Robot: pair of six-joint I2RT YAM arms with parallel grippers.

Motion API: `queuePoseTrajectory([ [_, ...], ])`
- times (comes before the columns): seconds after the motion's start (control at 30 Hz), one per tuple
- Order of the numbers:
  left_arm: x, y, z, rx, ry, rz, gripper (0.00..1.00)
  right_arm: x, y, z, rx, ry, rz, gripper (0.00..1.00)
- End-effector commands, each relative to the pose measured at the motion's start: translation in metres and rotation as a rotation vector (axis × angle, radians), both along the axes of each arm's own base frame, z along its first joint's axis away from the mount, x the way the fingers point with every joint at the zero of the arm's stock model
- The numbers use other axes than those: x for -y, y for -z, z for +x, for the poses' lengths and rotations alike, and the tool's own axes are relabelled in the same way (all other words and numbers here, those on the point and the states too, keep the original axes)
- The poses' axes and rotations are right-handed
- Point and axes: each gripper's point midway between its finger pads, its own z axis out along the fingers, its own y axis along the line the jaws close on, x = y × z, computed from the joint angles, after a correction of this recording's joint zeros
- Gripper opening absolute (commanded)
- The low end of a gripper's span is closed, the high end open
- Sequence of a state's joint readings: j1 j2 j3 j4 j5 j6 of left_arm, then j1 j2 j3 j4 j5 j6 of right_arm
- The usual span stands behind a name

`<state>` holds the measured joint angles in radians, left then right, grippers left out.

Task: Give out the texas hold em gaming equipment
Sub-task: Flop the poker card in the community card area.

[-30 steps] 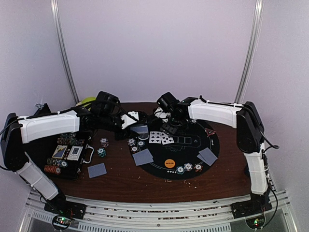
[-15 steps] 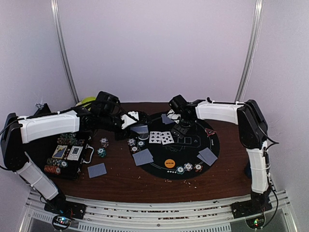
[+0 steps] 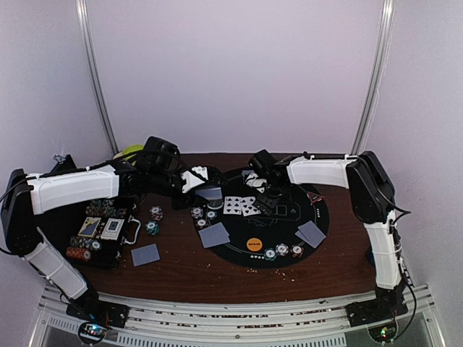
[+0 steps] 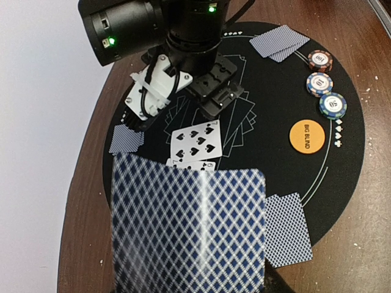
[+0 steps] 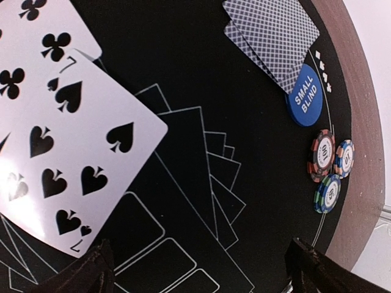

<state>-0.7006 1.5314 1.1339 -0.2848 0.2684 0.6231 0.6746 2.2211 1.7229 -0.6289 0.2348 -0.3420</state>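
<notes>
The left fingers [image 3: 203,185] are pinching a blue-checked playing card [image 4: 189,232], low in the frame. The right fingers [image 3: 266,199] are hanging wide open, empty, over a white seven-of-spades card [image 5: 73,146] on the round black mat [image 4: 275,183].

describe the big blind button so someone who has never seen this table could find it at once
Start at the round black mat on the brown table. Along the mat's near edge, just left of a row of three striped chips, lies the big blind button. It is the only orange disc there, plain and unstriped, with black lettering.
</notes>
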Motion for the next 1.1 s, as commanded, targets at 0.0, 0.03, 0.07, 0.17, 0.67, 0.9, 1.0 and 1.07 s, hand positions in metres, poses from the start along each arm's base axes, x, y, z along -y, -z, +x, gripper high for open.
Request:
queuePoseTrajectory([
  [0.0,0.005,-0.019,0.000,0.045,0.012,-0.056,0.07,-0.020,0.016,-0.029,-0.085,-0.095,0.009,1.00],
  [0.03,0.005,-0.019,0.000,0.045,0.012,-0.054,0.07,-0.022,0.016,-0.031,-0.086,-0.100,0.009,1.00],
  [0.07,0.005,-0.018,0.000,0.044,0.013,-0.054,0.07,-0.023,0.016,-0.032,-0.087,-0.104,0.007,1.00],
  [0.17,0.005,-0.019,0.000,0.044,0.015,-0.055,0.07,-0.026,0.016,-0.031,-0.081,-0.102,0.010,1.00],
  [0.67,0.005,-0.018,-0.001,0.044,0.015,-0.054,0.07,-0.017,-0.046,-0.016,0.046,-0.068,0.009,1.00],
  [0.9,0.006,-0.017,0.000,0.043,0.018,-0.052,0.07,-0.032,-0.137,-0.017,0.071,-0.137,0.283,1.00],
  [1.0,0.006,-0.016,-0.001,0.042,0.020,-0.050,0.07,-0.056,-0.178,-0.044,0.029,-0.323,0.508,1.00],
  [1.07,0.006,-0.017,-0.001,0.043,0.020,-0.050,0.07,-0.067,-0.197,-0.063,0.023,-0.419,0.613,0.99],
])
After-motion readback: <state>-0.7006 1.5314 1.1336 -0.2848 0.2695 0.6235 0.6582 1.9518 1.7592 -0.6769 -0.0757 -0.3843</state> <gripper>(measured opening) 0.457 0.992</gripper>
